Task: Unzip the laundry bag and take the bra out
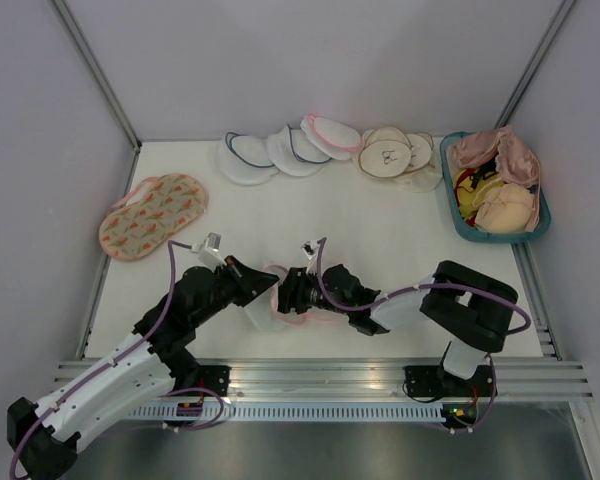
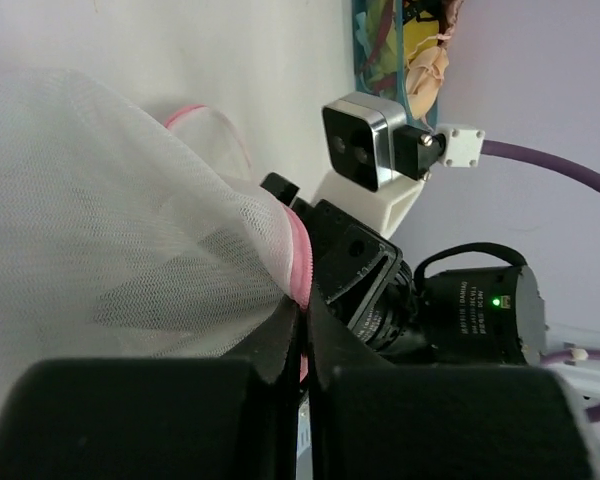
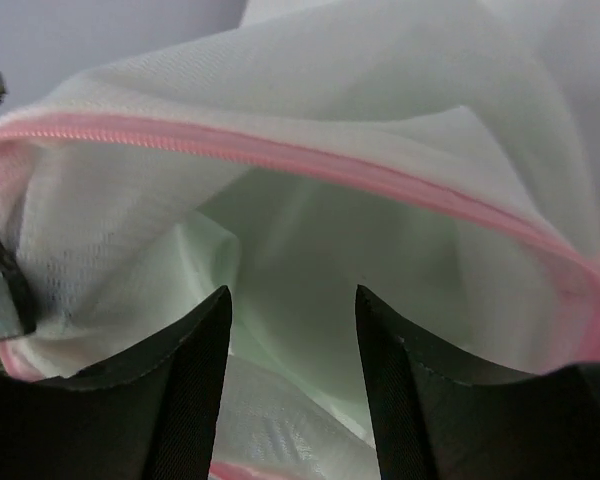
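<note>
Top external: left hand (image 1: 261,284) and right hand (image 1: 287,294) flank laundry bag (image 1: 263,312).

This was a robotics lab test cell rather than a lived-in room. A white table (image 1: 380,230) sat boxed in by plain pale walls (image 1: 280,60) on bare aluminium struts (image 1: 95,70). Along the near edge ran a slotted aluminium rail (image 1: 320,375) with two black-and-white robot arms (image 1: 130,370) bolted to it and purple cables (image 1: 170,290) looped along them. Mesh pouches (image 1: 280,150) lined the far edge, and a teal basket (image 1: 458,215) stood far right.
</note>
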Controlling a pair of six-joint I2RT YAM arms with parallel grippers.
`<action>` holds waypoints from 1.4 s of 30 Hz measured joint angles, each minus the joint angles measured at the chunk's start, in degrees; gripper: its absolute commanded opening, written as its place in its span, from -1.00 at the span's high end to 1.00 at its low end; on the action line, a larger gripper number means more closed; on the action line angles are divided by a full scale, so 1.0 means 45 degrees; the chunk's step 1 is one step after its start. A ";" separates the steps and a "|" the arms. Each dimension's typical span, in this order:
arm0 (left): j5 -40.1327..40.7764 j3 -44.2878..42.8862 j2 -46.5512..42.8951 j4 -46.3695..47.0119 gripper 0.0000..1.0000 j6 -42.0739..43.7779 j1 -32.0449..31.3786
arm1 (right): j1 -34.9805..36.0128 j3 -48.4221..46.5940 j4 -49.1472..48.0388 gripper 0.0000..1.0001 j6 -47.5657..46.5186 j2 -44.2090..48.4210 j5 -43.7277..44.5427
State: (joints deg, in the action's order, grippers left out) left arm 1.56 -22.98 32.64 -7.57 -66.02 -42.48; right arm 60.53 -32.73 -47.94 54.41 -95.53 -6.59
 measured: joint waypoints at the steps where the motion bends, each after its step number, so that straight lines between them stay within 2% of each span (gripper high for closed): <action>1: -0.0034 0.0000 -0.0010 0.0000 0.95 -0.0005 0.0000 | 0.0000 -0.0044 -0.0806 -0.18 0.0311 -0.0452 -0.0272; 6: 0.0000 0.0029 -0.0194 0.0000 0.95 -0.0146 0.0029 | -0.0010 -0.0466 -0.4148 -0.18 0.2079 -0.2535 -0.1399; 15: -0.0214 0.0287 -0.0486 0.0228 0.95 -0.0505 0.0044 | -0.0015 -0.0850 -0.5071 -0.15 0.3055 -0.3196 -0.1826; 18: -0.0350 0.0369 -0.0481 0.0471 0.96 -0.0641 0.0049 | -0.0015 -0.1350 -0.5236 0.13 0.3264 -0.3487 -0.1894; 19: -0.0301 0.0437 -0.0486 0.0505 0.96 -0.0719 0.0097 | -0.0015 -0.1467 -0.5299 0.39 0.3347 -0.3580 -0.1899; 21: -0.0180 0.0559 -0.0495 0.0491 0.96 -0.0787 0.0160 | -0.0024 -0.1656 -0.5508 0.63 0.3507 -0.3827 -0.1938; 23: -0.0364 0.0656 -0.0583 0.0481 0.96 -0.0865 0.0117 | -0.0024 -0.1865 -0.5527 0.96 0.3662 -0.4051 -0.1943; 32: -0.0461 0.0816 -0.1151 0.0427 0.96 -0.1020 0.0053 | -0.0024 -0.1496 -0.5537 0.99 0.3565 -0.3842 -0.1807; 35: -0.0340 0.0816 -0.1423 0.0277 0.96 -0.1020 0.0053 | -0.0005 -0.0651 -0.4954 0.99 0.2895 -0.2735 -0.1457; 42: 0.0287 0.0816 -0.1841 -0.0243 0.96 -0.1010 0.0053 | 0.0024 -0.0296 0.0379 0.99 0.0559 0.1462 0.0971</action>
State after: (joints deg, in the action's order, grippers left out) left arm 2.85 -19.31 24.36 -8.67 -70.57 -42.24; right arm 60.64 -34.06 -46.24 56.93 -88.95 -2.22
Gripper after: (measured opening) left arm 0.025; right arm 0.004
